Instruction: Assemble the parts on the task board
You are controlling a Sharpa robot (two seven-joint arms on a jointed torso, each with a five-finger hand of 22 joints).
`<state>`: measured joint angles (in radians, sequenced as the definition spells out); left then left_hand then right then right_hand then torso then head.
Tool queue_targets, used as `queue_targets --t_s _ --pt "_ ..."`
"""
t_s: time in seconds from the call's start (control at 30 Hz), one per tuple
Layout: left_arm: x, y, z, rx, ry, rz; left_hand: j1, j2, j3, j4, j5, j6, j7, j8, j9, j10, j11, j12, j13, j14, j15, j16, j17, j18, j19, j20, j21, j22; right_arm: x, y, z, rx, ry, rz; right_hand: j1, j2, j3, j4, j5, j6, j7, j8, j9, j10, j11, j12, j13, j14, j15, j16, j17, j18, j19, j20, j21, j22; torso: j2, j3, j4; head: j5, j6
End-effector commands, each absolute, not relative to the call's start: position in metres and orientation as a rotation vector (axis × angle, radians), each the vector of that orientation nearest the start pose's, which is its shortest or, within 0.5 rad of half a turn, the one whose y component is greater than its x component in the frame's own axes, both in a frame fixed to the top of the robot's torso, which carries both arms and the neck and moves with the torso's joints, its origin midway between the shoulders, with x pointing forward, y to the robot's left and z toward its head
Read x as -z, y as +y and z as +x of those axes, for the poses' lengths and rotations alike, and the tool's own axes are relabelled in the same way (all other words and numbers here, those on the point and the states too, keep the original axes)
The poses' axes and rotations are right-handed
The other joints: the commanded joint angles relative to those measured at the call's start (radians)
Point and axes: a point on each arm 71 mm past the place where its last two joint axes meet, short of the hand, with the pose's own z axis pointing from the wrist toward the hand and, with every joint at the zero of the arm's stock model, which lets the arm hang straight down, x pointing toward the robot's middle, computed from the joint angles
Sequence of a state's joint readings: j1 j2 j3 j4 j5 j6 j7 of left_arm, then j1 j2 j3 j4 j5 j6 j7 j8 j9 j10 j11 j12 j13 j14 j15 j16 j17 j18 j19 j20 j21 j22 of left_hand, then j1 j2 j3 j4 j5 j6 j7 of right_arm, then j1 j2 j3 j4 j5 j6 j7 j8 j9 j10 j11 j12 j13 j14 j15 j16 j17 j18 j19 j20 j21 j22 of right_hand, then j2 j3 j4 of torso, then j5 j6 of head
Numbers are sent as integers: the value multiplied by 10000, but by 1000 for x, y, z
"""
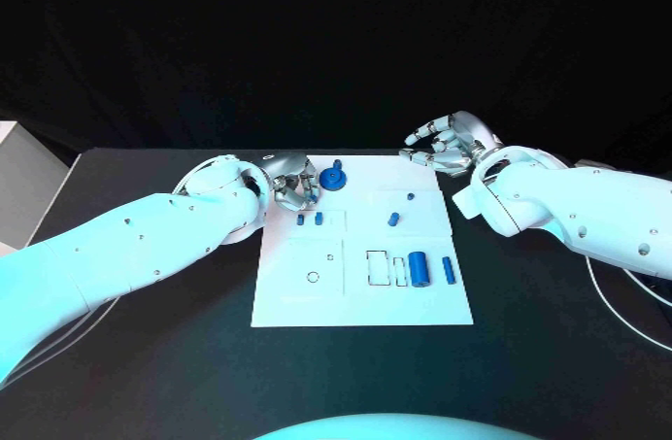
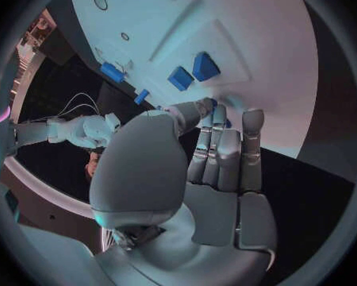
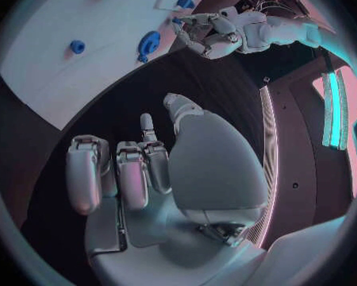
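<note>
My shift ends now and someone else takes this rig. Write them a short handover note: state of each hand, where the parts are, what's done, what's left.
Left hand: at the task board's far left corner, fingers curled beside the blue round part with a stem; whether it touches or holds anything cannot be told.
Right hand: off the board past its far right corner, fingers curled, holding nothing.
Parts: small blue piece mid-board; large blue cylinder and slim blue pin lying by the outlined slots on the right.
Done: cannot tell that anything is seated.
Left: the cylinder and pin lie loose, and the holes on the left look unfilled.
</note>
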<state>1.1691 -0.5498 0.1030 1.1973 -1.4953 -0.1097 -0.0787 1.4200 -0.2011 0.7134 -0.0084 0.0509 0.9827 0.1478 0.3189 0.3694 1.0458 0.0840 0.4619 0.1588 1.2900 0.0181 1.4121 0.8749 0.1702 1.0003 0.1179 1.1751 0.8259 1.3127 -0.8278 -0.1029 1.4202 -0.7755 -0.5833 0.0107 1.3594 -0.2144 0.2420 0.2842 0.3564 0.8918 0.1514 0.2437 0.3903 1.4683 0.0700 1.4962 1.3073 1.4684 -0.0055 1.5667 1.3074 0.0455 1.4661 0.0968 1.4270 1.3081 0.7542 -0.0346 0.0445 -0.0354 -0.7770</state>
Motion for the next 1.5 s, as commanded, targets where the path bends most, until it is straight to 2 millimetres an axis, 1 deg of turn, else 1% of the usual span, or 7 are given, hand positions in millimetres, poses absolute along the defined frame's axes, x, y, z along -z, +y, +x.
queue_targets --t_s 0.03,0.43,0.67,0.8,0.97,1.1,1.5 --pt "193 138 543 6351 18209 2071 -97 -26 -52 6 24 14 35 -88 -20 59 21 -89 -5 -82 1 -40 -69 -6 -100 -1 -64 -56 149 -241 522 -8390 14739 5201 -82 24 55 -10 62 -55 19 35 9 206 -3 -4 1899 1010 -24 16 2581 -55 516 -67 -34 1114 4 3 -5 -6 -2" --pt "194 138 542 6354 18213 2102 -100 -24 -53 4 24 3 37 -109 -26 61 22 -108 -3 -103 3 -50 -101 -2 -121 0 -79 -76 149 -241 522 -8394 14743 5197 -82 24 55 -10 62 -55 19 35 9 206 -3 -4 1899 1010 -24 16 2581 -55 516 -67 -34 1114 -9 -10 14 -26 -42" --pt "192 139 542 6418 18013 2060 -97 -35 -61 -10 24 -11 40 -136 -34 71 24 -124 5 -111 6 -51 -99 8 -155 -3 -102 -113 149 -241 522 -8385 14763 5198 -82 24 55 -10 62 -55 19 35 9 206 -3 -4 1899 1010 -24 16 2581 -55 516 -67 -34 1114 -8 -13 0 -16 -44" --pt "192 139 542 6430 17947 2038 -105 -65 -75 -33 25 -132 61 -272 -79 56 44 -204 22 -137 20 -49 -88 18 -219 2 -150 -180 149 -241 522 -8385 14765 5197 -82 24 55 -10 62 -55 19 35 9 206 -3 -4 1899 1010 -24 16 2581 -55 516 -67 -34 1114 -9 -13 4 -17 -47" --pt "192 140 542 6423 17906 1998 -134 -123 -79 -55 25 -564 92 -672 -229 36 40 -354 73 -169 28 -20 -75 38 -300 24 -221 -280 149 -241 522 -8389 14762 5194 -82 24 55 -10 62 -55 19 35 9 206 -3 -4 1899 1010 -24 16 2581 -55 516 -67 -34 1114 -8 -12 11 -19 -48" --pt "192 141 542 6394 17919 1966 -163 -157 -91 -47 25 -720 89 -817 -290 25 32 -410 98 -197 22 -18 -112 42 -319 22 -245 -311 149 -241 522 -8387 14758 5196 -82 24 55 -10 62 -55 19 35 9 206 -3 -4 1899 1010 -24 16 2581 -55 516 -67 -34 1114 -7 -12 6 -19 -47" --pt "192 142 543 6308 17979 1905 -213 -215 -108 -27 27 -936 60 -1006 -376 -3 32 -485 131 -254 23 -26 -192 58 -387 25 -316 -408 149 -241 522 -8390 14755 5194 -118 -4 109 -10 58 -83 18 59 23 189 -5 -21 1880 1006 -27 7 2563 -48 507 -70 -64 1091 -9 -7 4 -12 -54"
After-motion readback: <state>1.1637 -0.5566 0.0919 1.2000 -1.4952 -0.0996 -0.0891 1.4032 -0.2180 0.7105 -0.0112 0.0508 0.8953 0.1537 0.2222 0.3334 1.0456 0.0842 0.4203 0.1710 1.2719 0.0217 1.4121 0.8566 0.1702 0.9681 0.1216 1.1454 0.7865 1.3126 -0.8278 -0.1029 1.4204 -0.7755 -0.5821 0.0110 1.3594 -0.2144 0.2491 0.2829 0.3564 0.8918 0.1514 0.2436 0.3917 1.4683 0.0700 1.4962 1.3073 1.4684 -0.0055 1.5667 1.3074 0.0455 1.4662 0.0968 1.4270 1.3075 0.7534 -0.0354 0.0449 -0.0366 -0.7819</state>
